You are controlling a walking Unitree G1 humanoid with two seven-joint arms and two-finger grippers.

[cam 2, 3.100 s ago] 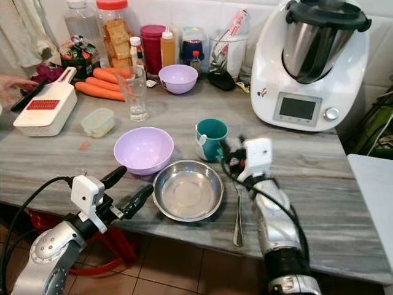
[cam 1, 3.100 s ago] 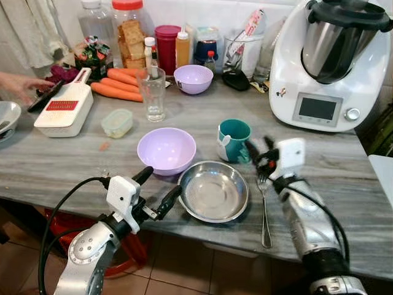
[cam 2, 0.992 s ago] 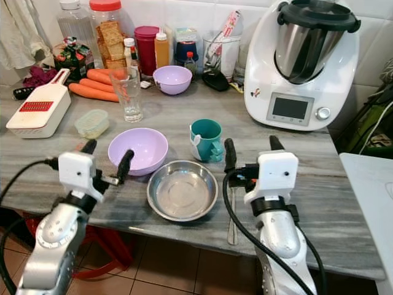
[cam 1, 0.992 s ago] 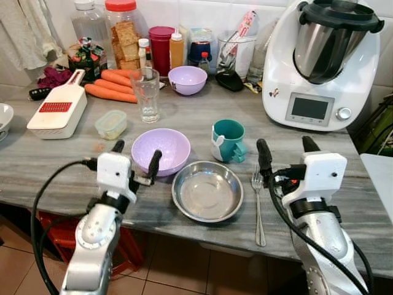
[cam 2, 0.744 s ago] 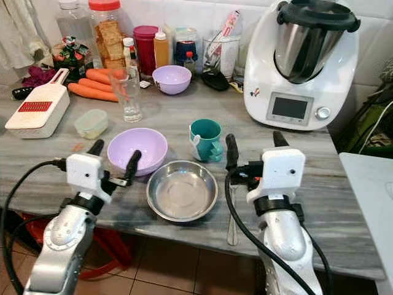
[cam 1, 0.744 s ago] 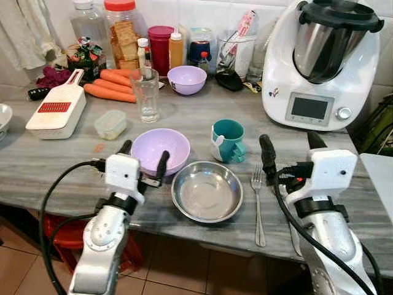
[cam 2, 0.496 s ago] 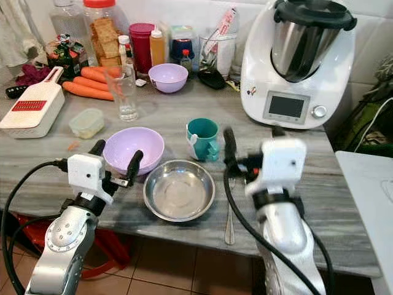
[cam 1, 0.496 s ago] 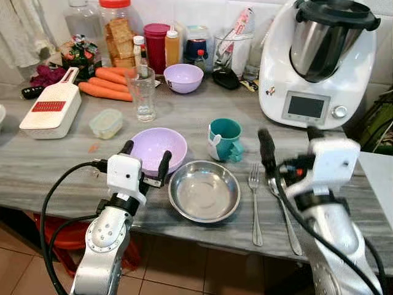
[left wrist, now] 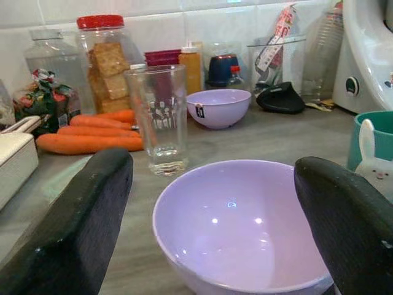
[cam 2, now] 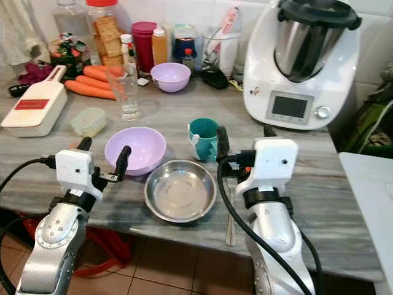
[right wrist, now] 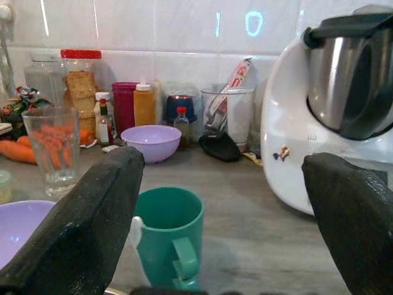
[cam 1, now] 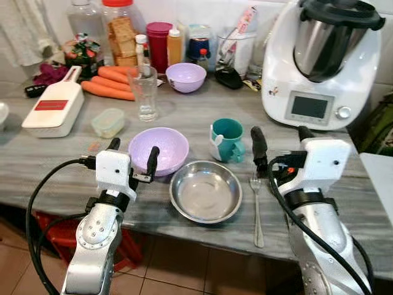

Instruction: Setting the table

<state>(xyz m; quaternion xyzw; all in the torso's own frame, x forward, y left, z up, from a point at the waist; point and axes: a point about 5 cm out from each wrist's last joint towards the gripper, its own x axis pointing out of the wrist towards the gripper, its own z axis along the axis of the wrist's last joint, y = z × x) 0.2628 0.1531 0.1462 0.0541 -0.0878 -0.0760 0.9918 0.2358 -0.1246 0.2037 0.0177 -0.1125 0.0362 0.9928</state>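
Left pincer (cam 1: 132, 158) wide open, holding nothing, at empty lilac bowl (cam 1: 158, 150), right pincer (cam 1: 279, 142) likewise near teal mug (cam 1: 227, 139)

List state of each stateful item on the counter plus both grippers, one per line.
steel bowl: upright, empty
near purple bowl: upright, empty
teal mug: upright
drinking glass: upright, empty
fork: lying flat right of steel bowl
left gripper: jaws open, empty
right gripper: jaws open, empty
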